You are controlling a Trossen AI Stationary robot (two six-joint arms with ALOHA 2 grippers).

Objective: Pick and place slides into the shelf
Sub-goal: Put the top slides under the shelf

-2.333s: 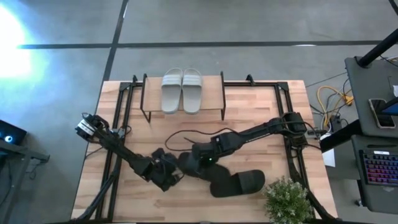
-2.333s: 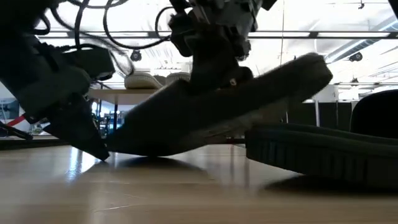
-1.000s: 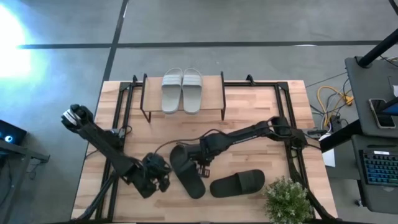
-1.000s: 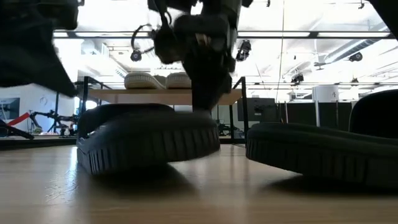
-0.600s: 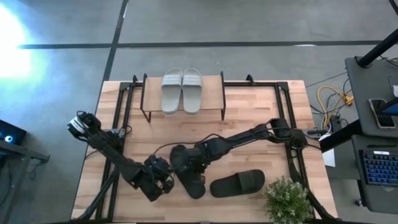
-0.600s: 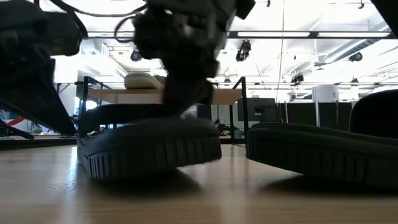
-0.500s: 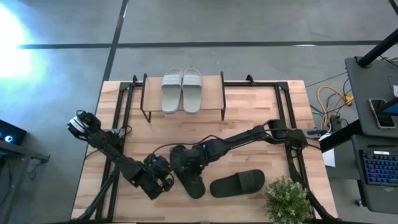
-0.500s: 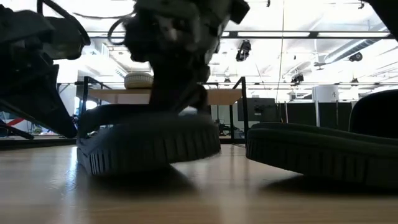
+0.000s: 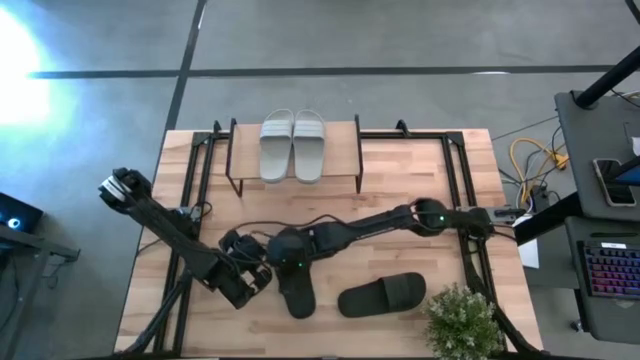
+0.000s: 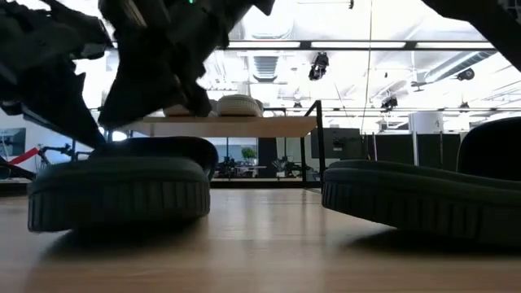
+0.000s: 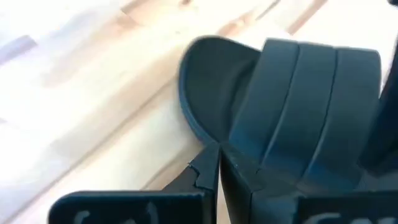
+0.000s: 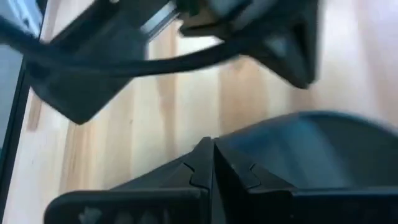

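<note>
A: What does the overhead view give that the others lack?

B: The whole count. Four slides: a pale grey pair (image 9: 293,145) side by side on the shelf (image 9: 344,150) at 12 o'clock of the table (image 9: 420,190), and two black ones on the tabletop. One black slide (image 9: 296,283) lies near table centre towards 7 o'clock; the second black slide (image 9: 382,295) lies at about 5 o'clock, next to a small green plant (image 9: 462,322).

A: And the level view?

B: It shows both black soles flat on the wood, and the grey pair on the shelf's board behind them.

A: The grippers?

B: The left gripper (image 9: 252,277) sits at the 9 o'clock side of the nearer black slide; its wrist view shows the fingertips (image 11: 208,163) pressed together with nothing between them, just beside the slide's strap. The right gripper (image 9: 290,262) is over that same slide's far end, its tips likewise closed and empty in its own view.

A: Any readable writing?

B: Pale marks on both grippers' finger bases, too blurred to read.
</note>
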